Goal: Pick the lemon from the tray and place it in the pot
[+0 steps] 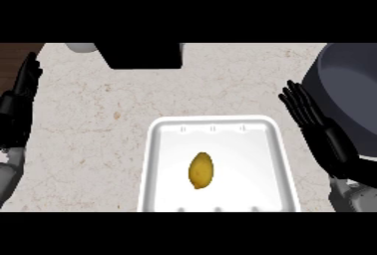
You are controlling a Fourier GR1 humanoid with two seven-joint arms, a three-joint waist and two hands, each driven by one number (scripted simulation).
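Two hands flank the scene, and neither has hold of anything. Largest here is the counter [95, 124], pale and speckled, running across the whole view. Next comes the pot [353, 94], a dark grey vessel at the right edge, only partly in view, its rim curving in toward the middle. Below centre sits the tray [165, 164], white, with its long sides running away from the robot. A dark block [143, 55] stands at the far edge of the counter, with a pale round thing [81, 47] just to its left that I cannot identify.

The right hand [303, 107] stands between the tray and the pot, fingers straight and spread, pointing away from the robot. The left hand [28, 74] rests at the left edge, fingers up and straight, well apart from the tray.

Smallest is the lemon [201, 170], lying in the tray a little left of its middle, touching no wall. Its long axis runs nearly along the tray's length, tips pointing toward and away from the robot.

From the right hand's fingers the lemon lies to the left and nearer the robot, across the tray's right rim. That hand is plainly the nearer one, and it is also beside the pot, so it looks the natural choice. Fingers closing across the lemon's short width would suit how it lies.
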